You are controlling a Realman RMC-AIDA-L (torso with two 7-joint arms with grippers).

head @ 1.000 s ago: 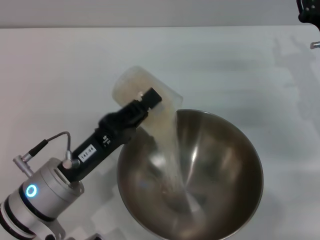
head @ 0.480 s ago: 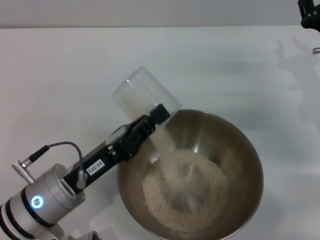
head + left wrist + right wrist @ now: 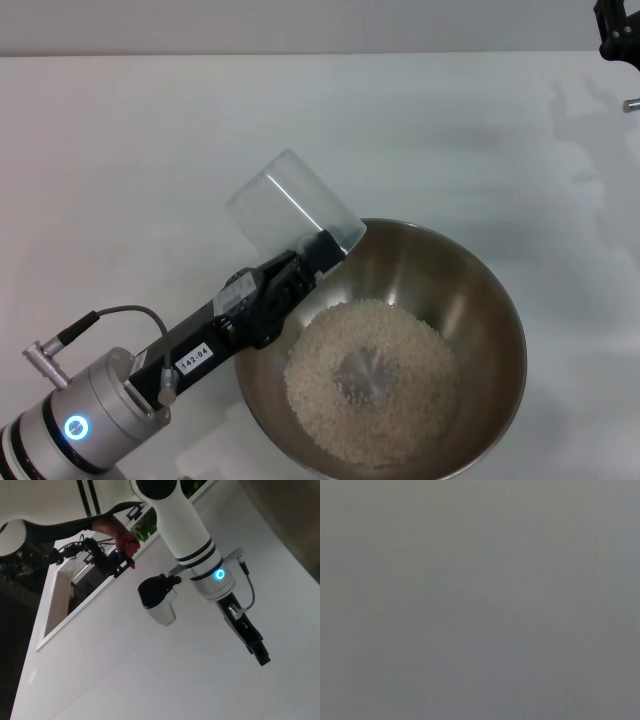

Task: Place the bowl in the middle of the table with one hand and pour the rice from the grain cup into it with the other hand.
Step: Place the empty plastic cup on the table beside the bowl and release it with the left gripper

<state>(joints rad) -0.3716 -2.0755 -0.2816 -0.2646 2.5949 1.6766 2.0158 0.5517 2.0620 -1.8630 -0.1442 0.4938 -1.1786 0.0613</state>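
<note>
- Head view: the left gripper (image 3: 318, 250) is reaching in from the lower left and is gripping the grain cup (image 3: 290, 205), its fingers closed on the cup's side wall.
- Head view: the grain cup is lying tipped well past level, base pointing up and away from the robot, mouth hanging just over the far-left rim of the bowl (image 3: 480, 300). The cup is looking see-through and empty.
- Head view: the bowl is sitting upright on the table (image 3: 130, 150), a little right of centre and close to the near edge.
- Head view: the rice (image 3: 370, 380) is lying as a flat pale heap across the bottom of the bowl; no grains are showing in the air between cup and bowl.
- Head view: the right gripper (image 3: 618, 30) is sitting at the far right corner, well apart from the bowl and only partly in frame. Cannot tell whether it is open or closed.
- Left wrist view: the camera is pointing up and away from the work, taking in a white robot arm with a lit blue ring (image 3: 219, 574), a black gripper at its end (image 3: 260, 656), and a person's hand (image 3: 125, 542) farther back. No task item is showing here.
- Right wrist view: only a flat grey field is showing; nothing can be made out.
</note>
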